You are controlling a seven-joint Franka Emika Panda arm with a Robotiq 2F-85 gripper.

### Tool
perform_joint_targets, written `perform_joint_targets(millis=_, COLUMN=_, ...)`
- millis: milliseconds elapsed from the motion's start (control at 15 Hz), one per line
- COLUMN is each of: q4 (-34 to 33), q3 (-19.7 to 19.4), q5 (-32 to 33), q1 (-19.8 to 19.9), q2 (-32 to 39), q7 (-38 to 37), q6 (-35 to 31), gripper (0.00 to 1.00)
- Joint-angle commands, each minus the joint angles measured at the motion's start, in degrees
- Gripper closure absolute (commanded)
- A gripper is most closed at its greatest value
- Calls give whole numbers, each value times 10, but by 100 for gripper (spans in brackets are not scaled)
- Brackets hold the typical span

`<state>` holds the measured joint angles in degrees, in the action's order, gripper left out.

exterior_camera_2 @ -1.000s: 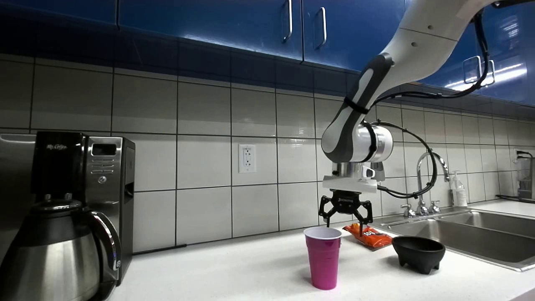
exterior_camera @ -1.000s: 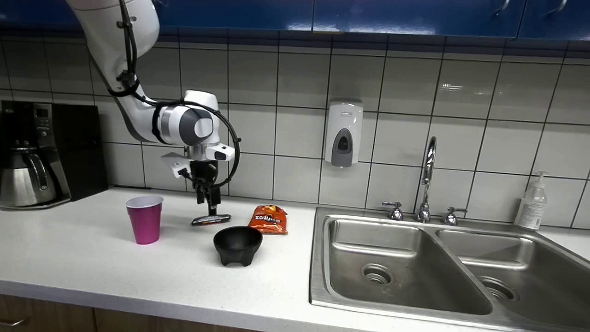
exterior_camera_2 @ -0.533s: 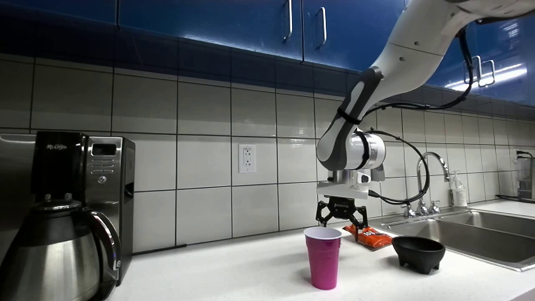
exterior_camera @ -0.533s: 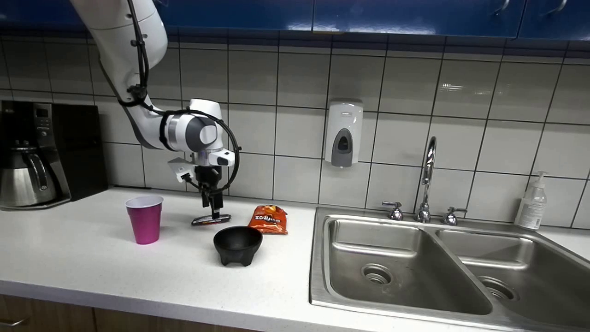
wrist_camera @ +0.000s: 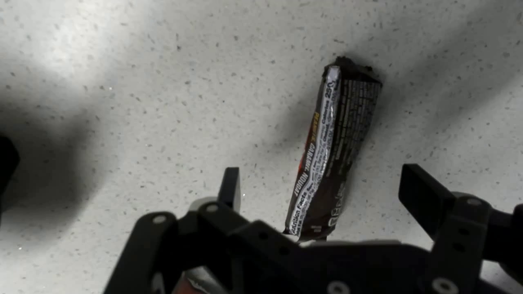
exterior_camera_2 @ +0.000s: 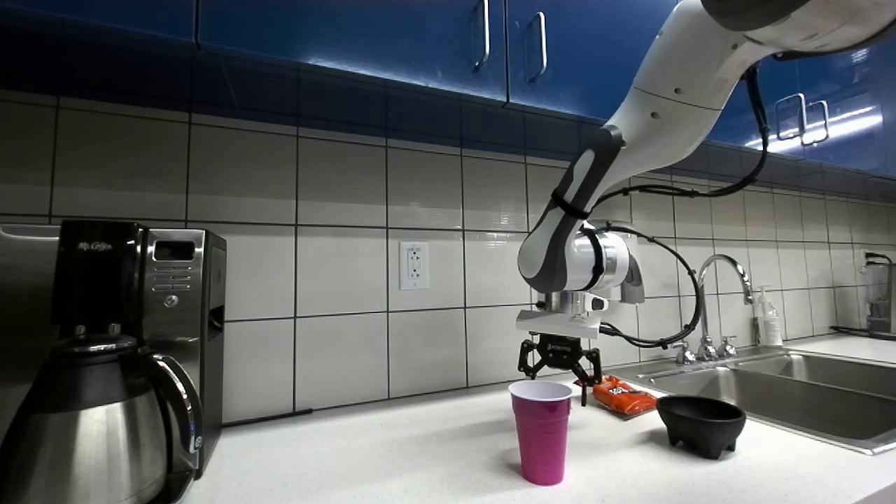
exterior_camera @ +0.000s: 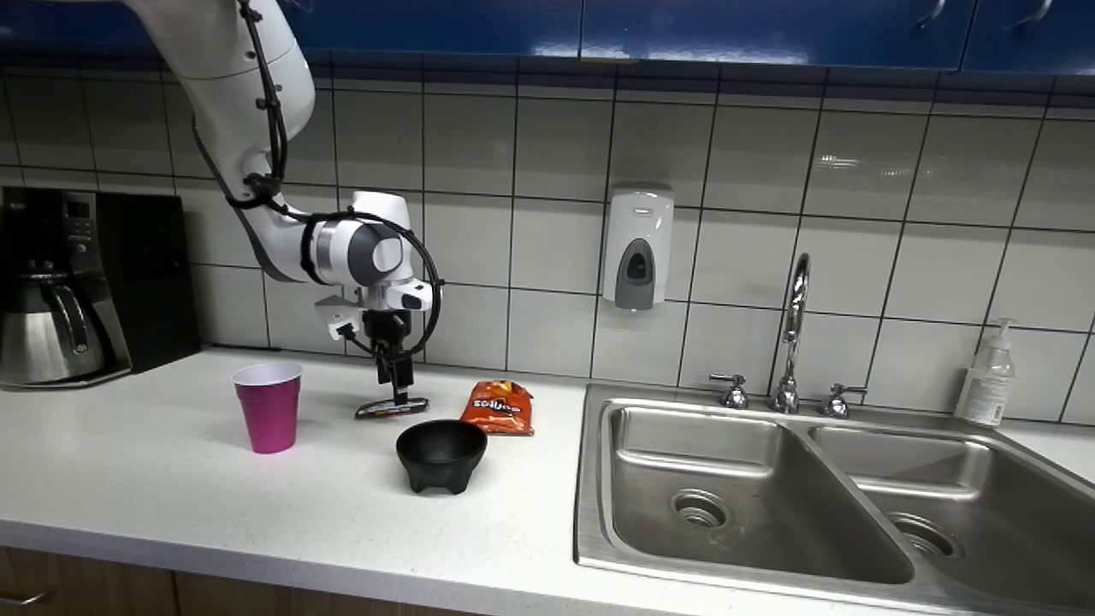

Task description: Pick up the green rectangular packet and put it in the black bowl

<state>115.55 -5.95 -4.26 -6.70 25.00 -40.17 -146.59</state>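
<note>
The green rectangular packet is a thin bar wrapper lying flat on the counter. In the wrist view the packet looks dark brown with a white printed strip. In an exterior view it is hidden behind the magenta cup. My gripper is low, right at the packet. In the wrist view the gripper is open, with one finger on each side of the packet's near end, apart from it. The gripper also shows in an exterior view. The black bowl stands upright, empty; it also shows in an exterior view.
An orange-red snack packet lies beside the bowl; it also shows in an exterior view. The magenta cup stands left of the packet. A steel sink is on the right. A coffee maker stands at the back left.
My gripper has come down towards the packet, with a small sideways shift, and has slowed in the last half second. The packet, bowl, cup and snack packet have not moved.
</note>
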Motion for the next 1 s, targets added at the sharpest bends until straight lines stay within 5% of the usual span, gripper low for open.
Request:
perform_joint_targets(millis=0, q4=-39, q3=-11, q5=15, q1=-13, q2=23, q7=-31, q6=26, gripper=0)
perform_joint_targets(millis=867, q4=-87, q3=-19, q5=14, q1=-16, q2=68, q7=-37, q6=49, gripper=0)
perform_joint_targets(millis=933, q4=-88, q3=-18, q5=13, q1=-16, q2=69, q7=-37, q6=50, gripper=25)
